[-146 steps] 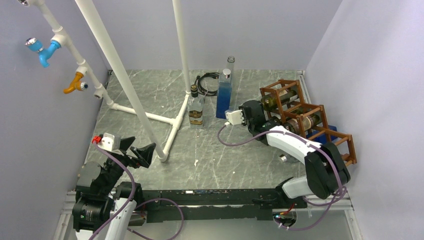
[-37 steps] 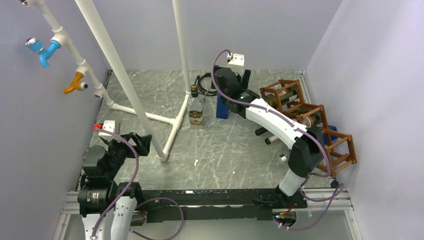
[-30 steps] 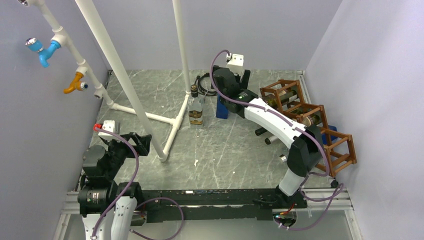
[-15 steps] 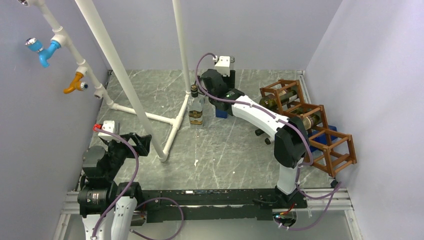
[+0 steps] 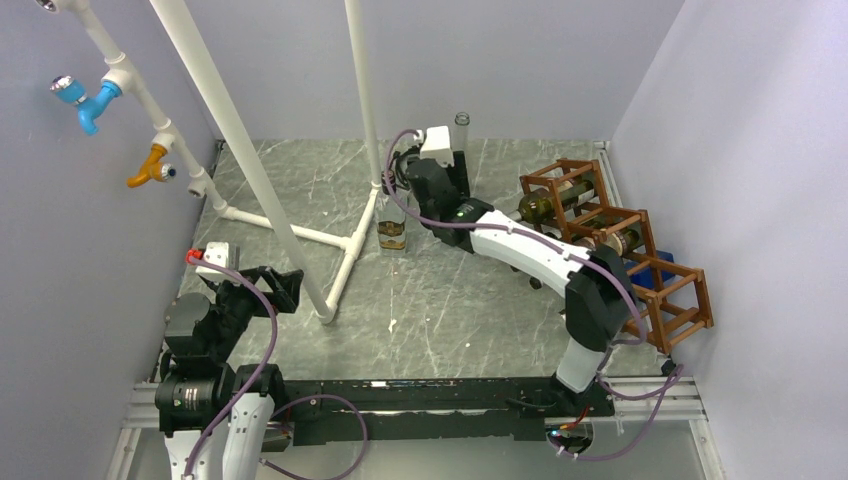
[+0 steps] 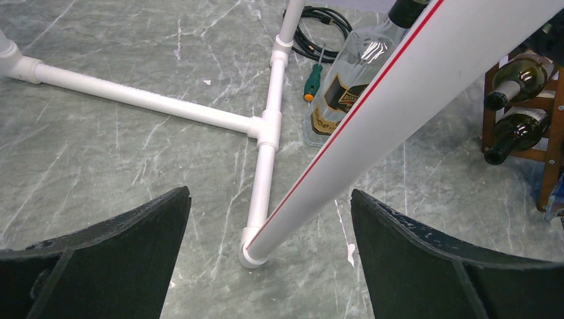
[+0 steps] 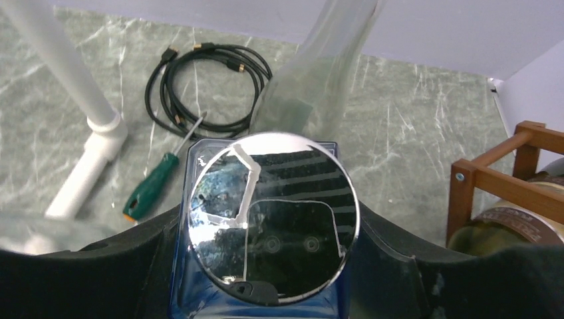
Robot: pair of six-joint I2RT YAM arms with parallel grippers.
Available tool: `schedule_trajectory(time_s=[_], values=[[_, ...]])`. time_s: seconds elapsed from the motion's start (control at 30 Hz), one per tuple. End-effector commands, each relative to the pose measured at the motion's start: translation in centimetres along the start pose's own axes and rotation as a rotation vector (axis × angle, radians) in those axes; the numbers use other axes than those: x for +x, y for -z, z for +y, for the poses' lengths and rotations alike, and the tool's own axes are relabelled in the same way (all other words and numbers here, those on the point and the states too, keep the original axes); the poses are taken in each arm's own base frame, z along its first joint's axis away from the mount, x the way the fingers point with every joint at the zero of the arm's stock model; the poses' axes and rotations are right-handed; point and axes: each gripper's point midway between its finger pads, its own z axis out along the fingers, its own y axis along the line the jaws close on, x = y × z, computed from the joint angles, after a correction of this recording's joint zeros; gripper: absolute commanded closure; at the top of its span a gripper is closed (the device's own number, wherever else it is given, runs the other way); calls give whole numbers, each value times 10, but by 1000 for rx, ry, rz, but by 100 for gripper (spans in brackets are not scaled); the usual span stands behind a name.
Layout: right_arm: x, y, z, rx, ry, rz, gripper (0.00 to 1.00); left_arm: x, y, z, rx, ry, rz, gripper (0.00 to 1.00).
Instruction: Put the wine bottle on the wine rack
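The reddish-brown wine rack stands at the right wall with two dark wine bottles lying in its upper cells; one post shows in the right wrist view. My right gripper reaches to the back middle, closed on a bottle. In the right wrist view, the gripper has one finger on each side of an upright blue bottle with a shiny round cap. From above, the arm hides this bottle. My left gripper is open and empty, raised at the front left, also seen in its wrist view.
A white pipe frame crosses the left and middle floor, with a slanted pipe before my left gripper. A clear square bottle with a black and gold label stands left of my right gripper. A tall clear bottle, a green screwdriver and a coiled black cable lie behind.
My right arm has left the rack, swung to the back and then leftward, and now sits over the blue bottle with its fingers around it. The left arm has stayed still for the last second.
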Motion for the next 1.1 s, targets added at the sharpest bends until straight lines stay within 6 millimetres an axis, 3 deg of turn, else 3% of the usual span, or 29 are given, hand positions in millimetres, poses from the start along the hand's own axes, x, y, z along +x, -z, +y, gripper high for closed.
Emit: schedule_trajectory(time_s=[0.0,0.33,0.67,0.83,1.07], values=[[-72,37,-31,-26,-142,-187,100,-12,2,-6,26,-11,-46,4],[-93,85,-30,-314,-262,-285,100,-12,2,-6,25,-10,-46,4],[-129,160,-47,-585,-332,-373,100,-12,3,-7,28,-11,-50,4],[-143,198,-74,-643,-332,-441,100,-12,3,-7,32,-11,-49,4],[-168,236,-133,-572,-307,-579,100,-11,1,-7,35,-11,-44,4]])
